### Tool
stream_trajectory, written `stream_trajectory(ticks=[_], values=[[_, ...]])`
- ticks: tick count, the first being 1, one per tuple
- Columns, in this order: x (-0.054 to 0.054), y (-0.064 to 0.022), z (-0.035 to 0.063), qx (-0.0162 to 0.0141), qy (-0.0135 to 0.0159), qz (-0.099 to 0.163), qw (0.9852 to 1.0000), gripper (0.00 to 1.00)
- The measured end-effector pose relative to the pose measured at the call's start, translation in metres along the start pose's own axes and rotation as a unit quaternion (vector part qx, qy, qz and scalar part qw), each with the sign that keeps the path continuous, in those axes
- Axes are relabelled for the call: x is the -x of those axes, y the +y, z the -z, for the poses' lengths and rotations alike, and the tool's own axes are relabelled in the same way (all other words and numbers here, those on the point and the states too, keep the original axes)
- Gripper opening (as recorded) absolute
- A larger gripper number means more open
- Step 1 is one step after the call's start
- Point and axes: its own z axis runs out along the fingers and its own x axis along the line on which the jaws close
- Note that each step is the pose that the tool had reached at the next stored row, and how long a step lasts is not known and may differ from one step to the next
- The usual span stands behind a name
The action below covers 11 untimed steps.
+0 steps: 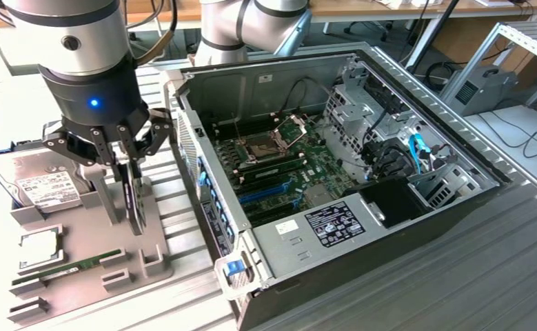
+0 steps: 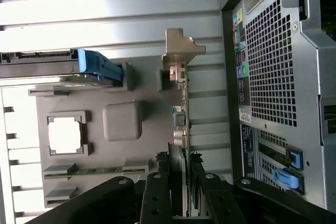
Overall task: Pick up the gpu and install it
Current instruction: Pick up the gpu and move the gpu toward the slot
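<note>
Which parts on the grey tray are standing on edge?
The silver hard drive and green memory stick; the gpu, a thin dark circuit card with silver bracket, is in the air between the fingers of the gripper; the square chip lies flat.

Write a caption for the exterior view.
Gripper closed on the gpu in the air above the gray tray, beside the open computer case.

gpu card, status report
Gripper shut on thin dark gpu card with silver bracket. Card in the air above grey tray. Open black computer case alongside, nothing between.
</note>
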Motion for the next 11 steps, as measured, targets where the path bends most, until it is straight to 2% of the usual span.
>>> stream_trajectory(ticks=[11], values=[[0.0002,0.0002,0.0047,0.0000,0.0000,0.000,1.0000,0.27]])
